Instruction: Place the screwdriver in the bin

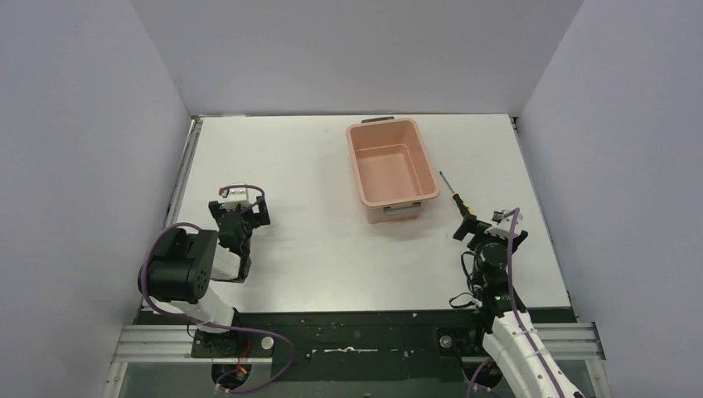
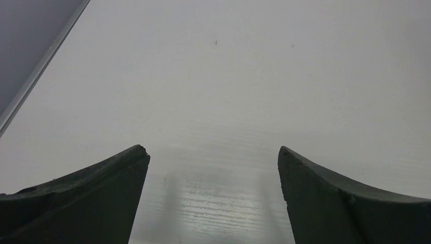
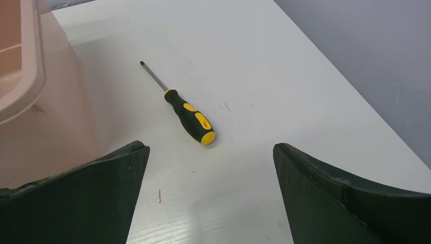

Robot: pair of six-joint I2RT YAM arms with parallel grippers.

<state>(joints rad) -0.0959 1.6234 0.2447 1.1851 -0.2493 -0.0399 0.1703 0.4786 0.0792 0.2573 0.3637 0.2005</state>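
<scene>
Screwdriver lying just ahead of the right claw, whose fingers stand apart.
It rests flat on the surface, with the bin to that claw's left. The left claw is also apart.

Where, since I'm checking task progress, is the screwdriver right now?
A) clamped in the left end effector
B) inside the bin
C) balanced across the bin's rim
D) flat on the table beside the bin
D: the screwdriver lies flat on the table just outside the bin, ahead of the open right end effector, which is not touching it.
</scene>
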